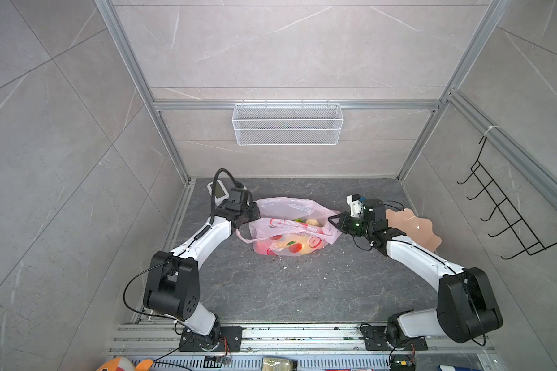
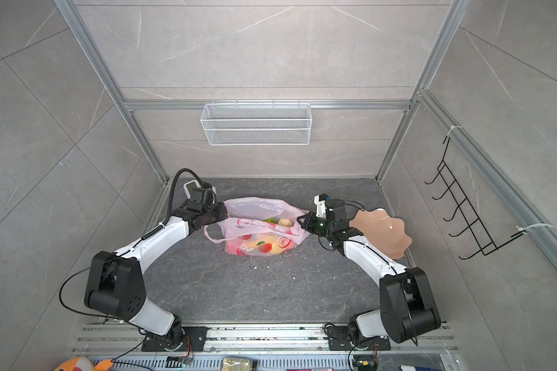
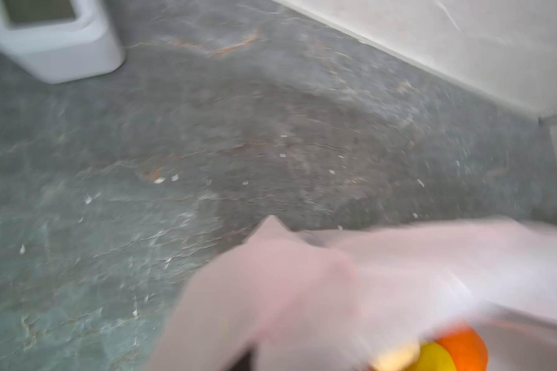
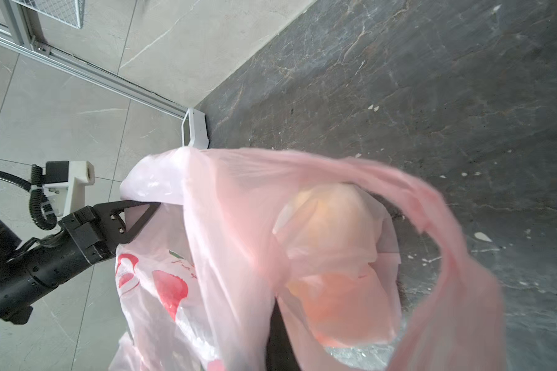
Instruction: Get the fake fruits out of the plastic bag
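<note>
On the dark stone desk [image 1: 270,289], nearest the arm bases, the thin translucent pink plastic bag with red printing [image 1: 290,237] bulges with red and yellow fake fruits [image 1: 295,248] showing through the film. Just beyond, its mouth gapes upward, showing a bumpy green piece [image 1: 299,220] and a beige piece [image 1: 311,222]. The bag's long axis runs from claw to claw. The right claw [image 1: 332,221], nearer those pieces, is pinched together on the right rim. The left claw [image 4: 151,207] touches the far left rim; whether its jaws are apart I cannot tell.
</note>
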`<state>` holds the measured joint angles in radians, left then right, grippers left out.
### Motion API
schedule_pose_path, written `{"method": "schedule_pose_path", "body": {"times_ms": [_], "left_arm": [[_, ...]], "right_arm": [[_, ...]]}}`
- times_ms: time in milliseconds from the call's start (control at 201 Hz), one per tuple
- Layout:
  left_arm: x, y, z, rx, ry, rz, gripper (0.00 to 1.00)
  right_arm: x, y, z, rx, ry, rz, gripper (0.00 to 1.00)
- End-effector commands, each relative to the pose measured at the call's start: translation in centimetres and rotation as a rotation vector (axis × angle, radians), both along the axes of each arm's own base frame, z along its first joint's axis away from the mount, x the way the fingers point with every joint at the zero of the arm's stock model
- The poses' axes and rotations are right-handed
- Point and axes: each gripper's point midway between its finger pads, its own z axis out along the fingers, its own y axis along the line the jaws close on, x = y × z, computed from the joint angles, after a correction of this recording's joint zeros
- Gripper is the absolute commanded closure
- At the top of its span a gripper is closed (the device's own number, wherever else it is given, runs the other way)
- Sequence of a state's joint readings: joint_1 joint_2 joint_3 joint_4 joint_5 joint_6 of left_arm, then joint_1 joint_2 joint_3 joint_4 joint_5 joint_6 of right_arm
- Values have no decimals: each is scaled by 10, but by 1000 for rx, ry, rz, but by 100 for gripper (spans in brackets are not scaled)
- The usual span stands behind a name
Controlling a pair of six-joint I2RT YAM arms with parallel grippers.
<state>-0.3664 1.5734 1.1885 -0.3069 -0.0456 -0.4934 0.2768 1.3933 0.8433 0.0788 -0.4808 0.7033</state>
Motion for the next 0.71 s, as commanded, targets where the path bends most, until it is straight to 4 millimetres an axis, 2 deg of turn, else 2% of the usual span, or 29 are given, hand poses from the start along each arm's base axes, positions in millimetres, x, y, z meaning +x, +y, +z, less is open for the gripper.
{"method": "schedule_pose_path", "body": {"times_ms": [0, 114, 274, 339, 523, 592, 702], "left_arm": [[-21, 19, 6, 84, 50, 94, 48], [-40, 42, 18, 105, 50, 193, 29], [-60, 53, 36, 78, 40, 251, 21], [-63, 50, 40, 65, 35, 248, 19], [-73, 23, 52, 71, 38, 223, 18], [-74, 12, 46, 48, 56, 210, 17], [-70, -1, 24, 48, 113, 190, 13]], "right_arm": [[-8, -4, 13, -49, -67, -20, 100], [-14, -5, 5, -104, -74, -22, 100], [-24, 4, -1, -160, -94, 6, 100], [-27, 8, 0, -181, -110, 15, 100], [-35, 18, 3, -259, -156, 33, 100], [-37, 20, 5, -266, -167, 37, 100], [-40, 21, 7, -276, -179, 30, 100]]}}
